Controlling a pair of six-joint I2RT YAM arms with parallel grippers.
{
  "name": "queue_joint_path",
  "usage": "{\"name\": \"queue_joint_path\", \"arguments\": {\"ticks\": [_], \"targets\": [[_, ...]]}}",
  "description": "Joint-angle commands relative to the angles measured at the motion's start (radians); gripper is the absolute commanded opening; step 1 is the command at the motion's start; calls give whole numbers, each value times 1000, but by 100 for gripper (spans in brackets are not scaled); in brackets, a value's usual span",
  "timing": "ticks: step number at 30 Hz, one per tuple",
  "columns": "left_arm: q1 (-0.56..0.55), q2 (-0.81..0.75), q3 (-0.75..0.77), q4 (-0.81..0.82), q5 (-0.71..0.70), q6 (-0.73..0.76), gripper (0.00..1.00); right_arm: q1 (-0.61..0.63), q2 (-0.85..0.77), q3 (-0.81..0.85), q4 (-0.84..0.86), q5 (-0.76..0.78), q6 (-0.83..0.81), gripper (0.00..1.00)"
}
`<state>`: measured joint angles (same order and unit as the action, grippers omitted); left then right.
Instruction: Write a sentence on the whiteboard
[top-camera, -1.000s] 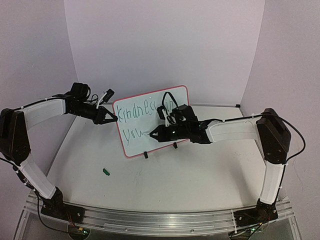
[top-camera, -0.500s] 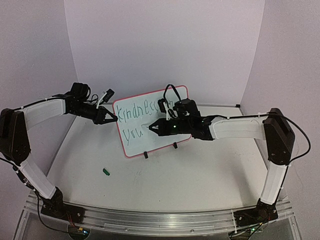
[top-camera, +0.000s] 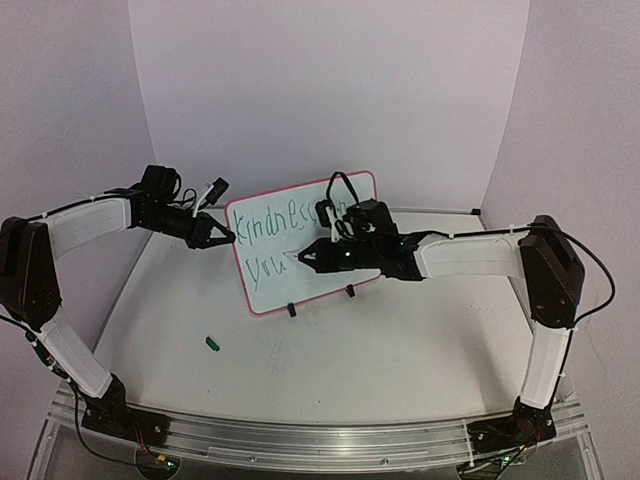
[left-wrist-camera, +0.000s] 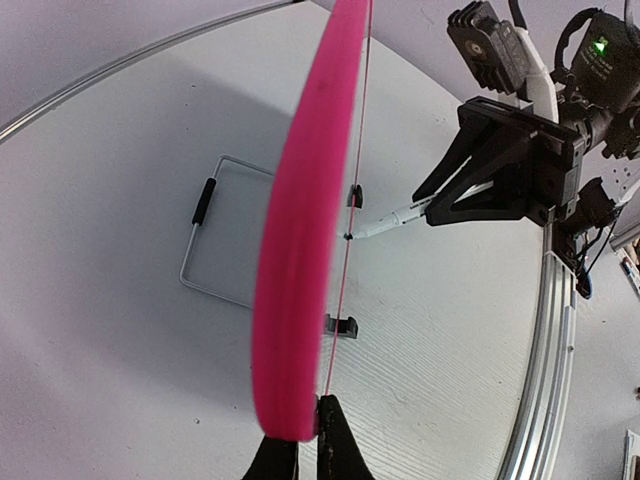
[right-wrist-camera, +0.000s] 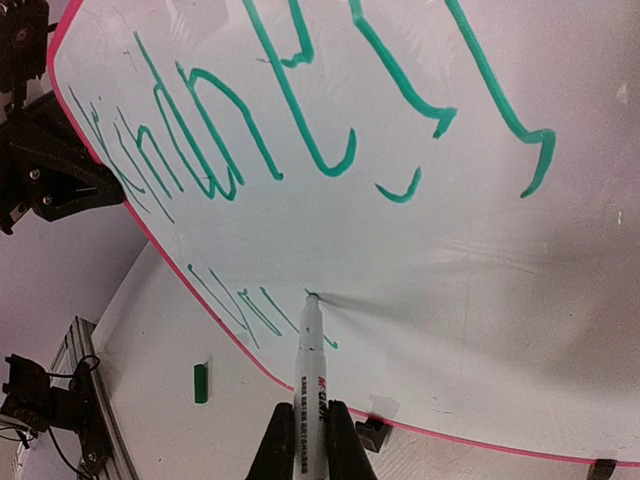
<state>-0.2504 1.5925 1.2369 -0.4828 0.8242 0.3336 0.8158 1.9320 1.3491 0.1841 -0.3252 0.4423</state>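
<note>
The whiteboard (top-camera: 272, 292) stands upright mid-table, white with a red frame and black feet. The sentence (top-camera: 268, 222) is green lettering in two rows, "Kindness" above "you" (top-camera: 265, 266). My left gripper (top-camera: 228, 238) is shut on the board's left edge; the left wrist view shows the board edge-on (left-wrist-camera: 300, 250) between its jaws (left-wrist-camera: 303, 440). My right gripper (top-camera: 308, 258) is shut on a white marker (right-wrist-camera: 312, 370). The marker's green tip touches the board (right-wrist-camera: 480, 300) just right of the lower row's last stroke. The upper row (right-wrist-camera: 300, 110) fills the top of that view.
A small green marker cap (top-camera: 212, 343) lies on the table in front of the board's left side; it also shows in the right wrist view (right-wrist-camera: 201, 383). A wire stand (left-wrist-camera: 200, 260) lies flat behind the board. White walls close in the back and both sides.
My right gripper has moved the marker slightly up and to the left, beside the end of "you". The left gripper and the board have not moved.
</note>
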Motion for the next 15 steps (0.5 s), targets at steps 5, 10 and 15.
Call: {"name": "queue_joint_path", "arguments": {"ticks": [5, 10, 15], "targets": [[-20, 19, 19, -39, -62, 30, 0, -4, 16, -67, 14, -6, 26, 0], [-20, 17, 19, -39, -63, 30, 0, -4, 16, -79, 22, -15, 33, 0], [-20, 16, 18, -40, -65, 30, 0, -4, 16, -44, 29, -24, 35, 0]]}}
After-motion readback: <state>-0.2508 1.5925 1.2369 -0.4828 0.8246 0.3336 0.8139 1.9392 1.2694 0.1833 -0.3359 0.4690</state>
